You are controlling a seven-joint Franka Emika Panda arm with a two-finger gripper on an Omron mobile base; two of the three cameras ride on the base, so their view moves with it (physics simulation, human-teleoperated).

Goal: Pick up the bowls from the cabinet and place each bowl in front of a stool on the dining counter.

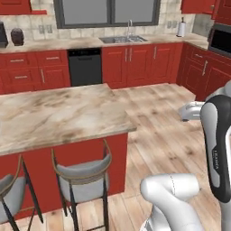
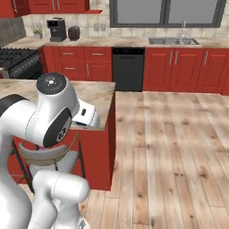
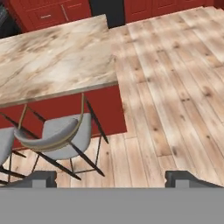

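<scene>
The dining counter (image 1: pixel 54 117) (image 2: pixel 96 96) (image 3: pixel 57 61) has a bare beige veined marble top and a red front panel. Two grey stools with thin dark legs stand at its near side, one (image 1: pixel 85 173) (image 3: pixel 57 135) by the counter's end and another (image 1: pixel 9 194) to its left. My gripper (image 3: pixel 111 179) is open, high above the floor beside the counter's end, with nothing between its fingers. The bowls are out of view. Red wall cabinets (image 1: pixel 198 5) (image 2: pixel 56 5) show at the top edges; I cannot tell which one is the cabinet.
Along the back wall runs a counter with a sink (image 1: pixel 122 39), a black dishwasher (image 1: pixel 85 66) and red lower cabinets. A stove (image 2: pixel 15 58) and a coffee machine (image 2: pixel 56 29) stand at the left. Open wooden floor (image 1: pixel 158 122) lies right of the dining counter.
</scene>
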